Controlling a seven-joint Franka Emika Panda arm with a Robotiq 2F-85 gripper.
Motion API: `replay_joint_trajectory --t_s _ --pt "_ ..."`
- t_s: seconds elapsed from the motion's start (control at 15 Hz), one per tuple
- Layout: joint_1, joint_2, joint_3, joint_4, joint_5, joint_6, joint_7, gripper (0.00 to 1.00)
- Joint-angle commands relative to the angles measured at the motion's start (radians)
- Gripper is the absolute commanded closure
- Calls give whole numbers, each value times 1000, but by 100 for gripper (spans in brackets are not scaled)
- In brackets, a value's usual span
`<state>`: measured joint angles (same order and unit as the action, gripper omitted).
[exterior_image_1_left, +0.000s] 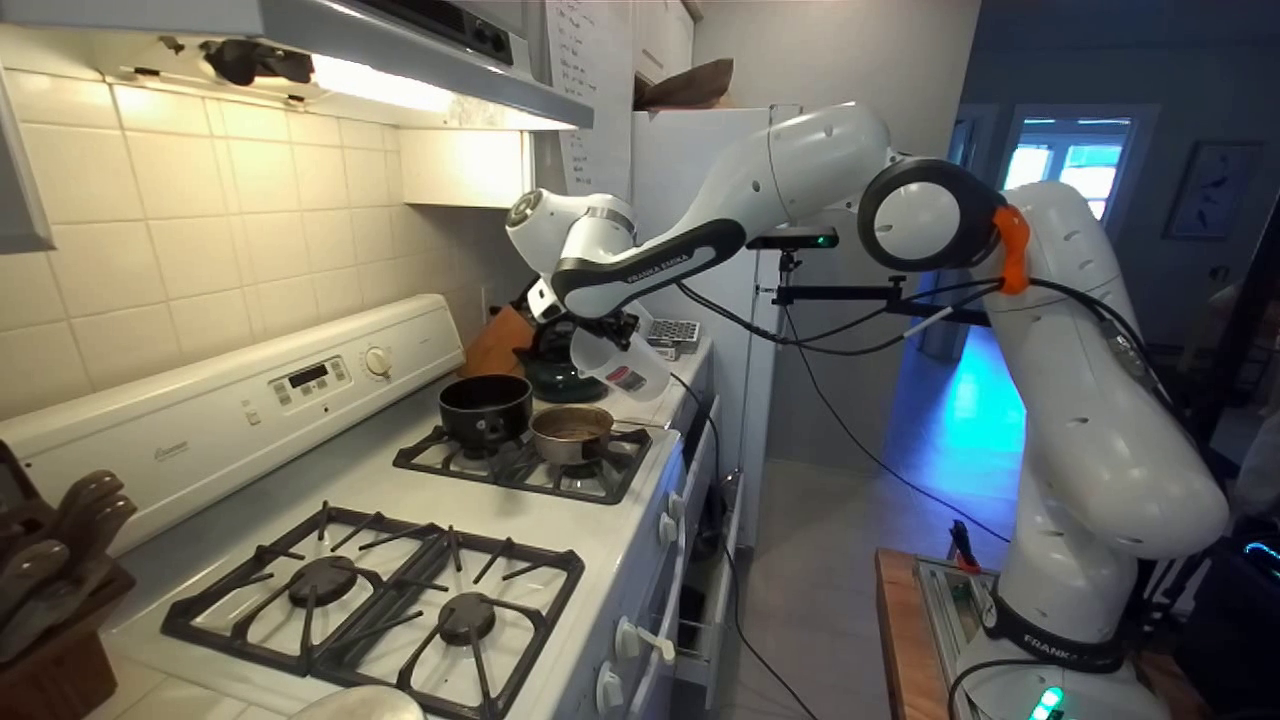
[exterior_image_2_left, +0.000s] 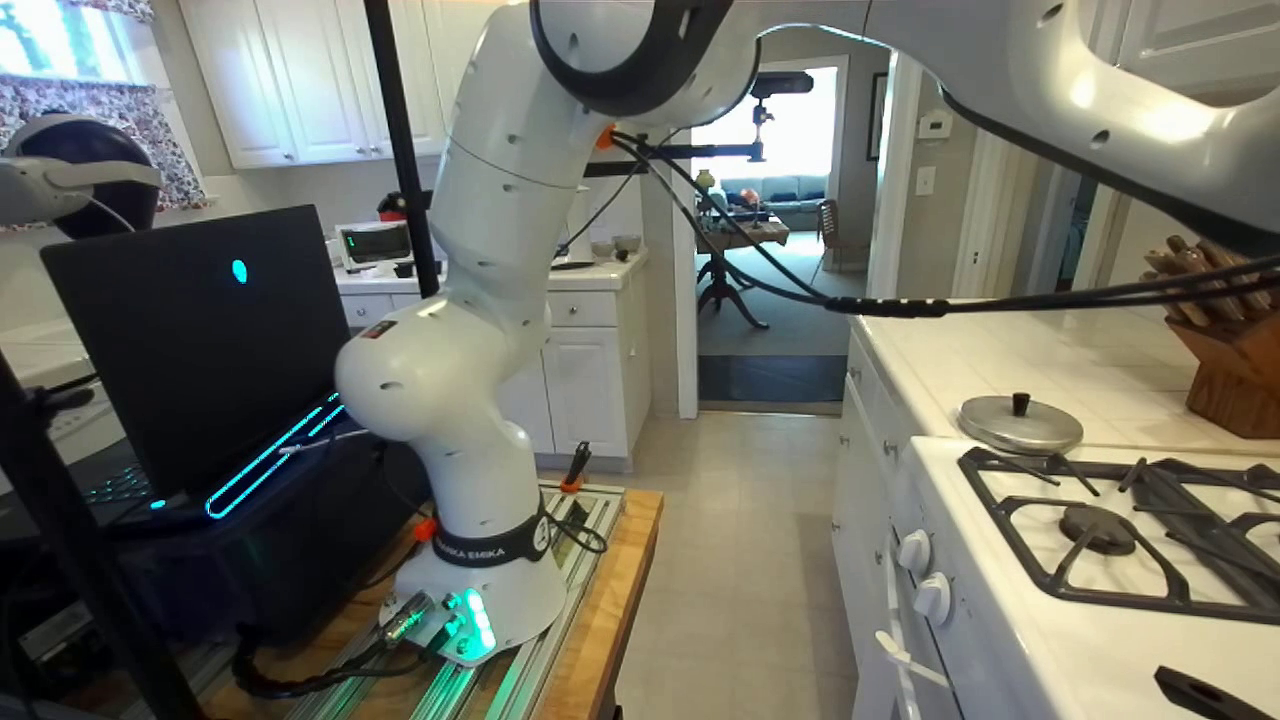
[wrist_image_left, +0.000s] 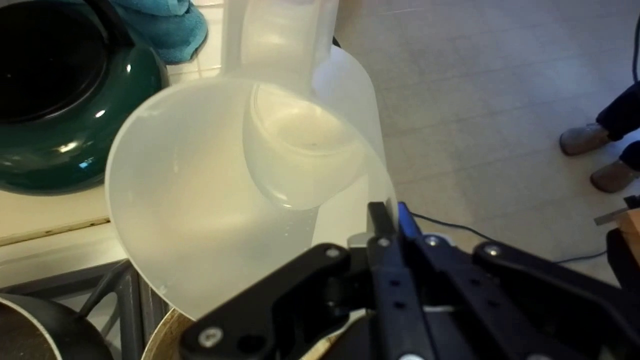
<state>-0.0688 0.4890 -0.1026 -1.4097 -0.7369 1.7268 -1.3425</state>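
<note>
Beside the green kettle (wrist_image_left: 90, 137) | pitcher (wrist_image_left: 195, 190): tilted, translucent whitish plastic, red-printed | gripper (wrist_image_left: 393, 212): closed, pinching its rim

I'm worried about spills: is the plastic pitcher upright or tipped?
Tipped: in an exterior view, the plastic pitcher slants, its sides visibly off vertical.

Smooth, translucent plastic is seen in the pitcher (wrist_image_left: 210, 195) held by the matt gripper (wrist_image_left: 393, 216). Beyond it, a glossy finish is shown by the kettle (wrist_image_left: 95, 110) and fuzzy cloth by the towel (wrist_image_left: 175, 32); below, dull, stained metal is shown by the saucepan (exterior_image_1_left: 563, 441).
</note>
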Motion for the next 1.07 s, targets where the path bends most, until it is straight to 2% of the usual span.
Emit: replay_joint_trajectory --t_s 0.0,0.73,0.87,0.93,1.0 --pt "17 9 5 6 -87 -25 -41 99" --pt "48 39 24 -11 -210 -16 -100 99" --pt "48 39 29 -13 -215 -7 -87 99" --pt "32 52 40 0 -165 -8 -82 96" --pt "33 52 41 1 -165 -8 -82 96"
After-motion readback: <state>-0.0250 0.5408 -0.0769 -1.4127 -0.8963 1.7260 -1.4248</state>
